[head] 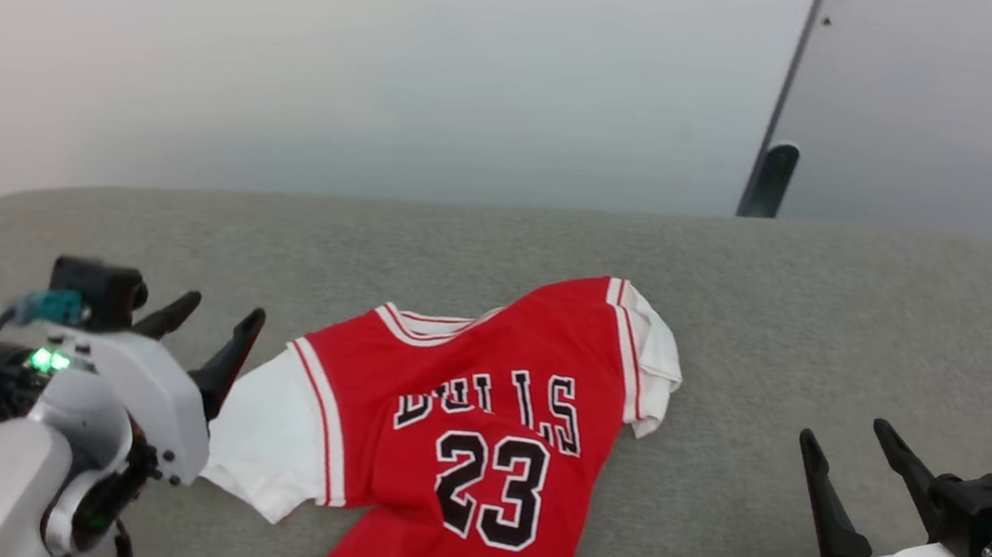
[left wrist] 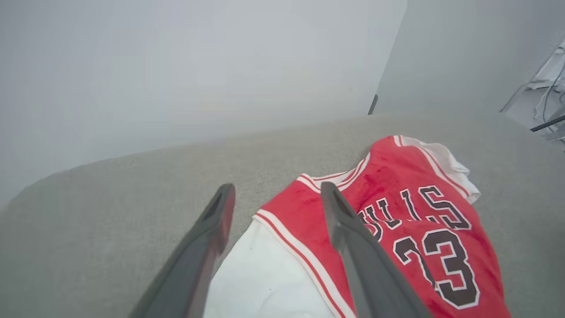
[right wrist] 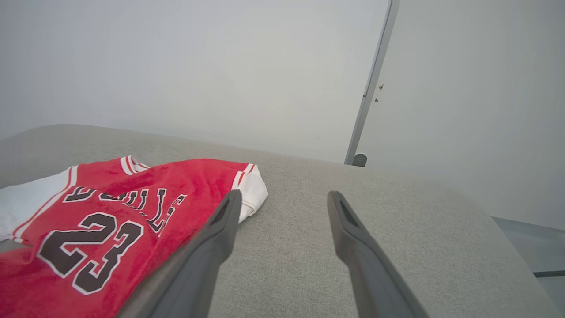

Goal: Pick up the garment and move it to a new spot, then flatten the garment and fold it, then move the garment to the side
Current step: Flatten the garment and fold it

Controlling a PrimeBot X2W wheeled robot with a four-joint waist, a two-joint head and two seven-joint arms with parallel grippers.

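Observation:
The garment (head: 480, 417) is a red jersey with black "BULLS 23" lettering and white sleeves, lying crumpled face up on the grey cushion (head: 782, 311). In the left wrist view the garment (left wrist: 410, 221) spreads under and right of my fingers; in the right wrist view the garment (right wrist: 110, 207) lies to the left. My left gripper (head: 214, 331) is open beside the jersey's white left sleeve, holding nothing. My right gripper (head: 850, 450) is open over bare cushion to the right of the jersey, well apart from it.
A pale wall (head: 344, 56) rises behind the cushion. A dark upright post (head: 769, 174) stands at the back right beside a grey panel. Bare cushion lies left, right and behind the jersey.

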